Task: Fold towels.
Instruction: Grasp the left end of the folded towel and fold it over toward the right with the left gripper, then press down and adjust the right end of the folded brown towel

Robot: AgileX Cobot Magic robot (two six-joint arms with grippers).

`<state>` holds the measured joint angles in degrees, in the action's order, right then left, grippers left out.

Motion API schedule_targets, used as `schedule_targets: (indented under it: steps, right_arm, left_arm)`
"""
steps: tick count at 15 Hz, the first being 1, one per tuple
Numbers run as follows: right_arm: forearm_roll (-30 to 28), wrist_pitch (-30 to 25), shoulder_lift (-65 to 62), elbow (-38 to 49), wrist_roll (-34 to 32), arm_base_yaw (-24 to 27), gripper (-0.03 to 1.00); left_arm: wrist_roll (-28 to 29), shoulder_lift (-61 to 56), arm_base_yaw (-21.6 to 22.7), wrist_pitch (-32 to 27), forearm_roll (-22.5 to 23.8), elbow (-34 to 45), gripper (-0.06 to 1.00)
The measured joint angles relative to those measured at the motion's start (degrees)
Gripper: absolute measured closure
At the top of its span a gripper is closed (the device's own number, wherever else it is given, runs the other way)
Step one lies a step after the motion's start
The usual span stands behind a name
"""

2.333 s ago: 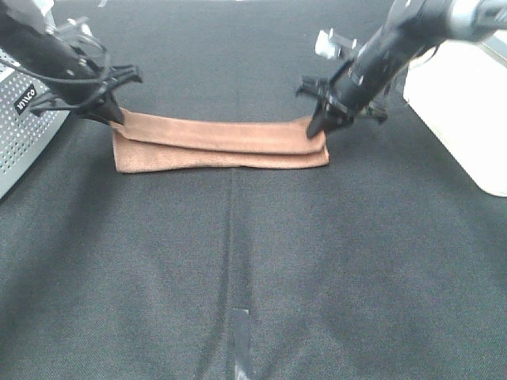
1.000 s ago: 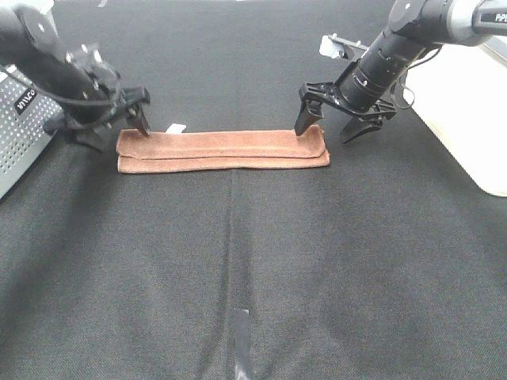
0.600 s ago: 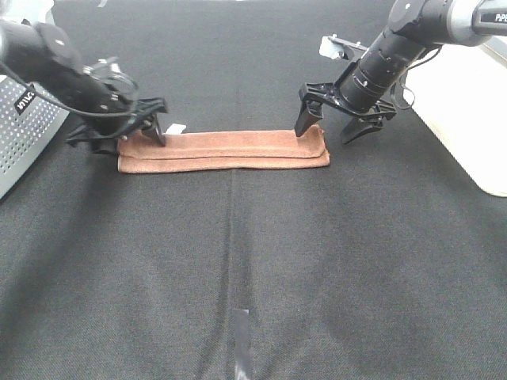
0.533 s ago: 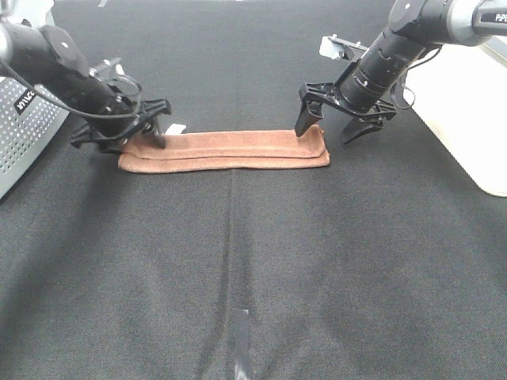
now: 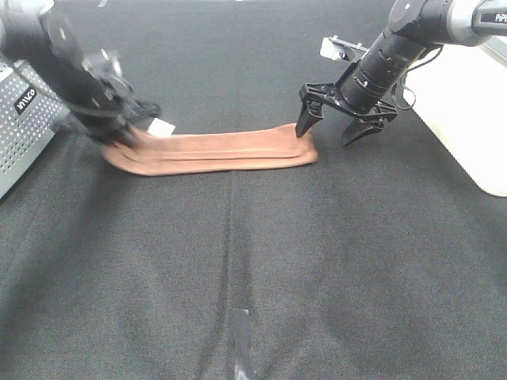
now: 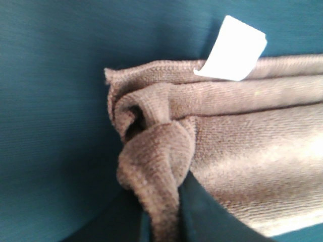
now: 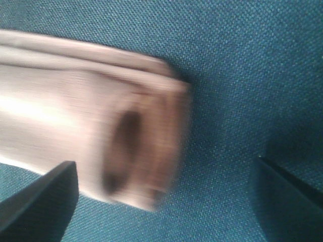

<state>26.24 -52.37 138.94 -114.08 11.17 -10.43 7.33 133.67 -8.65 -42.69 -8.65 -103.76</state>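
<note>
A brown towel (image 5: pixel 214 150), folded into a long narrow strip, lies across the far part of the black table. My left gripper (image 5: pixel 131 131) is shut on its left end, and the cloth bunches between the fingers in the left wrist view (image 6: pixel 156 166). A white tag (image 5: pixel 164 127) sticks out near that end. My right gripper (image 5: pixel 326 134) is open, its fingers spread just above the towel's right end (image 7: pixel 75 126) without holding it. The towel looks motion-blurred.
A grey perforated box (image 5: pixel 20 119) stands at the left edge, close behind my left arm. A white container (image 5: pixel 467 103) stands at the right. A strip of tape (image 5: pixel 240 340) marks the table's front middle.
My left gripper has closed on the towel's left end and dragged it leftward, so the whole strip has slid left. The right gripper stays open in place, and the towel's right end has slipped from under it.
</note>
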Motion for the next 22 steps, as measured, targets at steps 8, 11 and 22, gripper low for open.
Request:
schedule_targets:
  steps: [8,11,22]
  right_arm:
    - [0.00,-1.03,0.00,0.00,0.00,0.00,0.12]
    - [0.00,-1.03,0.00,0.00,0.00,0.00,0.12]
    - [-0.63,-5.67,-2.18,0.00,0.00,0.00,0.12]
  left_arm:
    - [4.87,-2.58,-5.33,-12.26,-1.66,-14.55,0.87]
    - [5.56,-0.46,-10.83,-6.59,-8.88,-15.30,0.87]
    - [11.06,6.07,-14.44,0.06,-17.48,-20.86,0.11]
